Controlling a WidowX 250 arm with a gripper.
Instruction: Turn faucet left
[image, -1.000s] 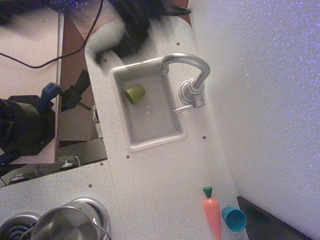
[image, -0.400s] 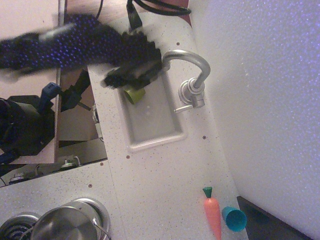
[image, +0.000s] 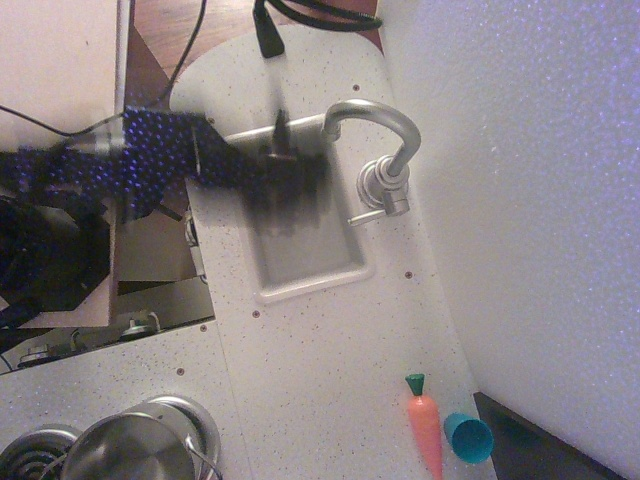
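Observation:
The faucet (image: 385, 150) is shiny silver metal with a curved gooseneck spout arching over the back of the sink (image: 312, 280), a round base (image: 383, 184) and a small straight side lever (image: 365, 217). My gripper (image: 292, 188) is a dark, motion-blurred shape over the sink basin, left of the faucet base and just below the spout tip. The arm reaches in from the left. The blur hides whether the jaws are open or shut. The green cup seen earlier in the sink is hidden under the gripper.
An orange carrot (image: 426, 428) and a teal cup (image: 468, 438) lie at the counter's front right. A metal pot (image: 135, 450) sits on the stove at bottom left. A white wall (image: 530, 200) runs along the right. Black cables hang at the top.
The arm has swung in from the top left and down over the sink, covering the green cup. The faucet spout and lever have not moved.

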